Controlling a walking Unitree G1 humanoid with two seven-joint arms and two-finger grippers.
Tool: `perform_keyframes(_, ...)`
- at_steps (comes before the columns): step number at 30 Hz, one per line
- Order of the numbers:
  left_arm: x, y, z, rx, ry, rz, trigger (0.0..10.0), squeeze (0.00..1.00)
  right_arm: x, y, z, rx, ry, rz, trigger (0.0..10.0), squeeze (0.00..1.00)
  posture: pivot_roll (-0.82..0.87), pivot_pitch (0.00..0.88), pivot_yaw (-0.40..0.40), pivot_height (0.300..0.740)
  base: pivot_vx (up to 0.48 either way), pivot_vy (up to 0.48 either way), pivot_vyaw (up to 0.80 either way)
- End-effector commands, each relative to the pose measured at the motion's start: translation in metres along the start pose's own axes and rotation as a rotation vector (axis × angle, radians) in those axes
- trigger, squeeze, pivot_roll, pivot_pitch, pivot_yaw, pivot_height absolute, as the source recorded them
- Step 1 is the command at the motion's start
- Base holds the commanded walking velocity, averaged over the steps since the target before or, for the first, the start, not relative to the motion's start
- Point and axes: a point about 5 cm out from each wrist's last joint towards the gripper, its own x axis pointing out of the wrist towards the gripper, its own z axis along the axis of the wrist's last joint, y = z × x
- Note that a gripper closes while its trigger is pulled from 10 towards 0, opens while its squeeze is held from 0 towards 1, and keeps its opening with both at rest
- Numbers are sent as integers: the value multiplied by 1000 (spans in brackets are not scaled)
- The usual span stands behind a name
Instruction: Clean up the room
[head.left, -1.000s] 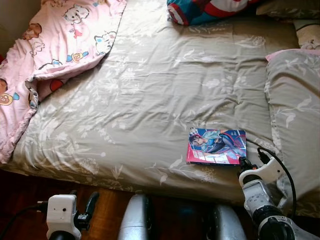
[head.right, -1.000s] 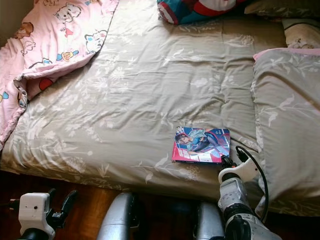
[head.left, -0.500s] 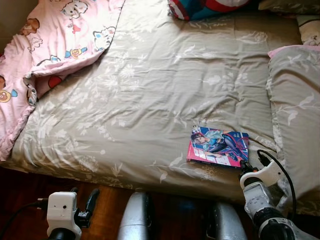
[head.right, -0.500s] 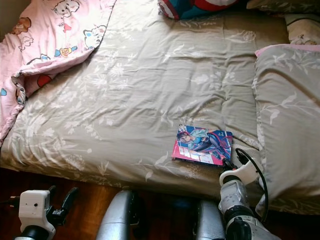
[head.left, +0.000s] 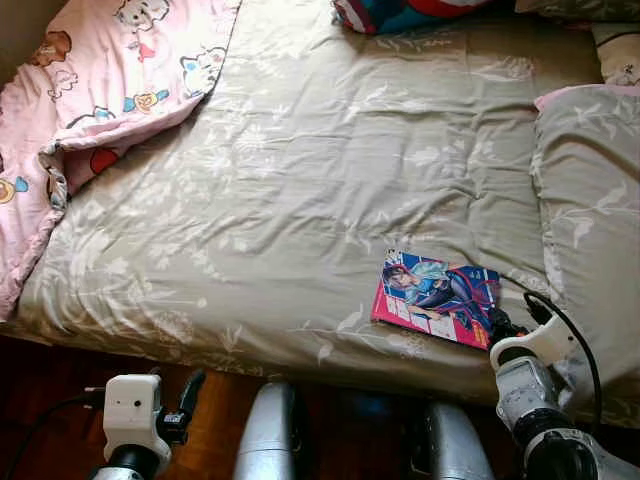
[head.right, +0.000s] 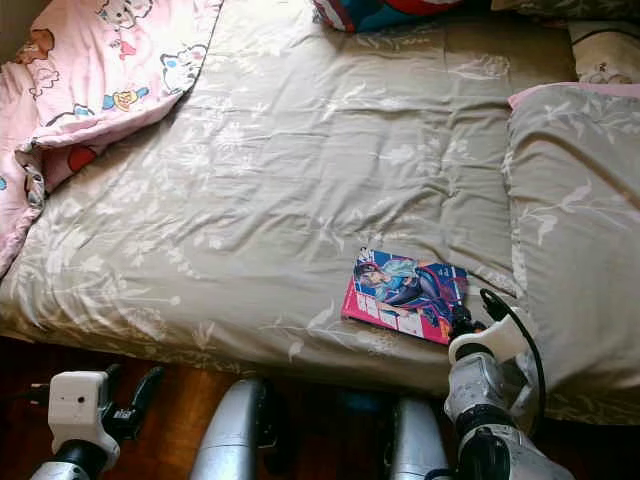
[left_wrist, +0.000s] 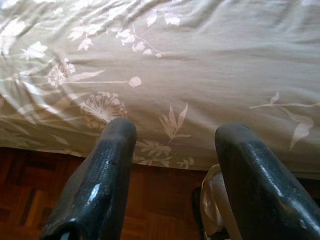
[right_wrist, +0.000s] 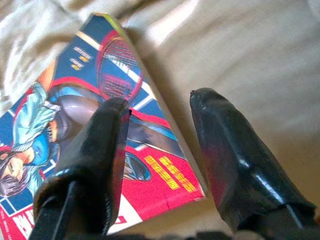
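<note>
**Comic book near the bed's front edge, right gripper straddling its corner**

At the upper left of the left eye view a pink cartoon-print blanket lay bunched over the bed's corner, its far part cut off by the frame. Low in the left of that view the left gripper hung over the dark wooden floor just below the mattress edge; in the left wrist view its two black fingers stood well apart, with nothing between them but the leaf-printed grey-green bedspread beyond.

Right of centre in the lower part of the view lay the comic book, flat and cover up on the bedspread, near the front edge of the bed. Its long axis ran roughly across the frame, tilted so that the right end sat a little lower than the left. The cover showed a figure in blue on a pink-red ground; there was lettering in yellow and white, too small and skewed to read in any view.

The right gripper sat at the book's lower right corner. In the right wrist view its fingers were spread, one over the cover and the other beyond the book's edge over the bedspread, not clamped; whether either touched the book could not be told.

At the right edge lay a pillow in matching fabric, partly cut off. A red-and-blue cushion showed at the top, mostly out of frame.
</note>
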Motion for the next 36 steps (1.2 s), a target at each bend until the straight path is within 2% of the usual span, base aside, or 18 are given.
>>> perform_keyframes(1,0,5,-15,-1,51,33,10000,0,-4,5,-12,-164,10,77,10000,0,170,332,96,653,0,0,0)
perform_keyframes(2,0,5,-15,-1,51,33,10000,0,-4,5,-12,-164,10,77,10000,0,170,332,96,653,0,0,0)
perform_keyframes(4,11,5,-19,-31,52,45,10000,0,-9,5,-16,-260,-11,122,10000,0,139,306,86,653,0,0,0)
perform_keyframes(5,11,5,-19,-31,52,45,10000,0,-9,5,-16,-260,-11,122,10000,0,139,306,86,653,0,0,0)
perform_keyframes(6,19,3,-21,-48,52,46,10000,0,-12,3,-19,-335,-20,144,10000,0,117,285,78,653,0,0,0)
perform_keyframes(7,23,2,-22,-58,51,44,10000,0,-14,1,-22,-361,-25,159,10000,0,117,285,78,653,0,0,0)
perform_keyframes(12,38,-1,-30,-87,66,40,10000,0,-24,-7,-33,-402,-29,193,10000,0,73,241,64,653,0,0,0)
perform_keyframes(13,47,-5,-40,-92,94,30,10000,0,-32,-15,-44,-397,-7,182,10000,0,38,201,52,653,0,0,0)
perform_keyframes(15,51,-6,-43,-94,105,26,10000,0,-33,-18,-47,-395,4,172,10000,0,33,193,51,653,0,0,0)
perform_keyframes(17,60,-12,-53,-99,144,6,10000,0,-41,-30,-60,-445,52,123,10000,0,20,154,44,661,0,0,0)
perform_keyframes(18,62,-12,-57,-100,159,5,10000,0,-45,-34,-66,-434,67,111,10000,0,17,129,42,666,0,0,0)
perform_keyframes(19,63,-11,-66,-103,191,9,10000,0,-52,-43,-77,-422,112,73,10000,0,12,116,38,676,0,0,0)
perform_keyframes(21,63,-11,-69,-105,203,12,10000,0,-54,-46,-80,-425,131,56,10000,0,11,111,36,681,0,0,0)
perform_keyframes(23,66,-11,-77,-96,248,10,10000,0,-59,-52,-92,-436,207,27,10000,0,1,79,26,696,0,0,0)
perform_keyframes(27,63,-10,-93,-96,332,26,10000,0,-69,-61,-108,-484,334,8,10000,0,-1,55,21,721,0,0,0)
perform_keyframes(28,60,-11,-101,-91,379,28,10000,0,-72,-66,-112,-506,374,-9,10000,0,2,41,18,731,0,0,0)
perform_keyframes(32,56,-14,-114,-83,465,16,10000,0,-73,-71,-112,-503,398,-42,10000,0,6,20,14,740,0,0,0)
perform_keyframes(36,43,-13,-132,-46,590,16,10000,0,-76,-73,-118,-500,446,-57,10000,0,-10,0,19,740,0,0,0)
